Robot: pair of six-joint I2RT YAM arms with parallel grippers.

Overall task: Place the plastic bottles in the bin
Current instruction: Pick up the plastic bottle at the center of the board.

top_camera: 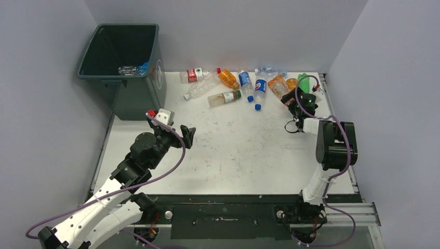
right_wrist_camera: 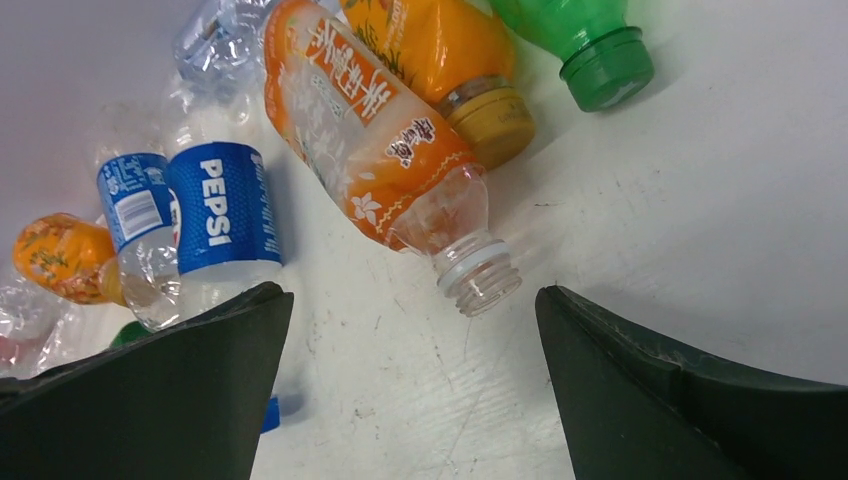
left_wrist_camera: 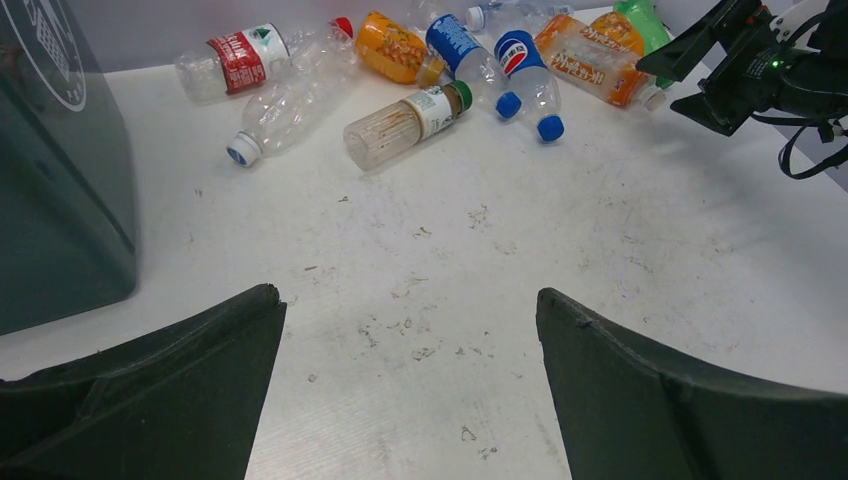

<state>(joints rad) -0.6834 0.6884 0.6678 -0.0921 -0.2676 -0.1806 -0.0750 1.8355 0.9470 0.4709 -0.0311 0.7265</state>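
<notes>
Several plastic bottles (top_camera: 244, 85) lie in a loose row along the table's far side. The dark green bin (top_camera: 137, 98) stands at the far left with a few bottles in its bottom. My right gripper (right_wrist_camera: 415, 292) is open and low at the right end of the row. The uncapped neck of a clear bottle with an orange label (right_wrist_camera: 375, 150) lies just ahead of its fingertips, untouched. A Pepsi bottle (right_wrist_camera: 220, 215) lies by its left finger. My left gripper (left_wrist_camera: 410, 295) is open and empty over bare table, right of the bin (left_wrist_camera: 60, 200).
Grey enclosure walls stand close on the left, back and right. A green bottle (right_wrist_camera: 590, 45) and an orange bottle with a yellow cap (right_wrist_camera: 440, 45) lie to the right of the orange-labelled one. Purple cables loop off both arms. A rail runs along the table's right edge (top_camera: 337, 111).
</notes>
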